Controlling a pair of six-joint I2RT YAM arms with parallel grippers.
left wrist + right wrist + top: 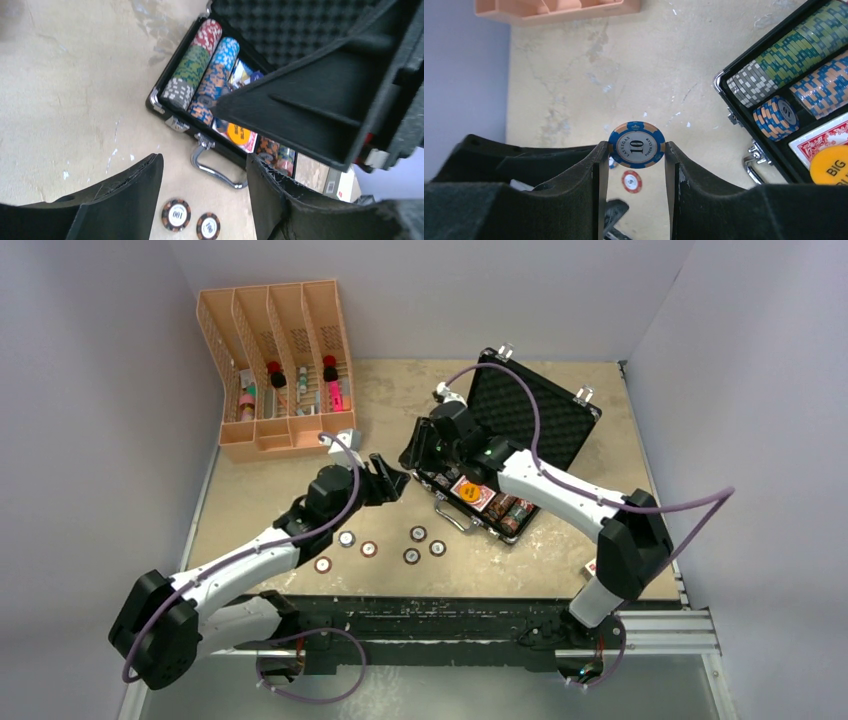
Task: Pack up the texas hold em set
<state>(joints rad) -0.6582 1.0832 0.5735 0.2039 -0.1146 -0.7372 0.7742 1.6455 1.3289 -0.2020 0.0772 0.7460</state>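
The black briefcase (545, 405) lies open, with rows of coloured chips (200, 75) in its foam base and a red-backed card deck (824, 140) under an orange button. My right gripper (636, 150) hovers left of the case's front corner, shut on the edges of a blue and orange "10" chip (636, 144). In the top view that gripper (418, 452) is above the case's left end. My left gripper (205, 170) stands open with nothing between its fingers, above the table near the silver handle (215, 167). Two brown "100" chips (176, 215) lie just below it.
Several loose chips (418, 534) lie on the table in front of the case. The orange four-slot rack (275, 370) with bottles stands at the back left. The right arm's black gripper body (325, 100) fills the upper right of the left wrist view. White walls close in both sides.
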